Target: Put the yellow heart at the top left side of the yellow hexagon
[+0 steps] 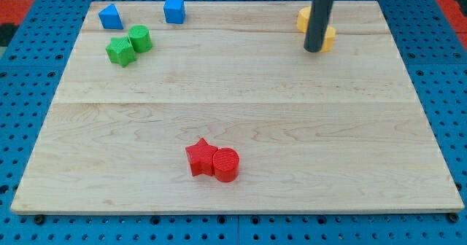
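Note:
My tip (313, 49) stands near the view's top right, on the wooden board. Two yellow blocks sit right by it, both partly hidden behind the rod. One yellow block (303, 18) shows to the rod's upper left. The other yellow block (329, 37) shows just to the right of the tip, touching or nearly touching it. I cannot tell which one is the heart and which the hexagon.
A blue block (110, 17) and a blue cube (174, 10) sit at the top left. A green star (120, 52) and a green cylinder (140, 38) touch below them. A red star (201, 157) and a red cylinder (226, 165) touch near the bottom middle.

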Controlling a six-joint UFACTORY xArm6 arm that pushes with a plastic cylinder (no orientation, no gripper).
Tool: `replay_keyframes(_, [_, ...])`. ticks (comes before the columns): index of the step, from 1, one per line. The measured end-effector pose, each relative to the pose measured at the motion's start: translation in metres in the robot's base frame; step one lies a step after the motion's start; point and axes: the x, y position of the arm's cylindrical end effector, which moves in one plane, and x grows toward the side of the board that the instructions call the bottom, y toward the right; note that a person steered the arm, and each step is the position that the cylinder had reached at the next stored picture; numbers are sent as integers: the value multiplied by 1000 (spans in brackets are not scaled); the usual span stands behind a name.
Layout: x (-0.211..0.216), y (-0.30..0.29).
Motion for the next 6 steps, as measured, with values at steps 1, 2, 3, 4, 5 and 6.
replay_keyframes(1, [-13, 17])
replay_keyframes(2, [-38, 20])
replay_keyframes(3, [-14, -8])
replay_keyframes(4, [-23, -77])
replay_keyframes(5, [-62, -75])
replay_keyframes(6, [-66, -30])
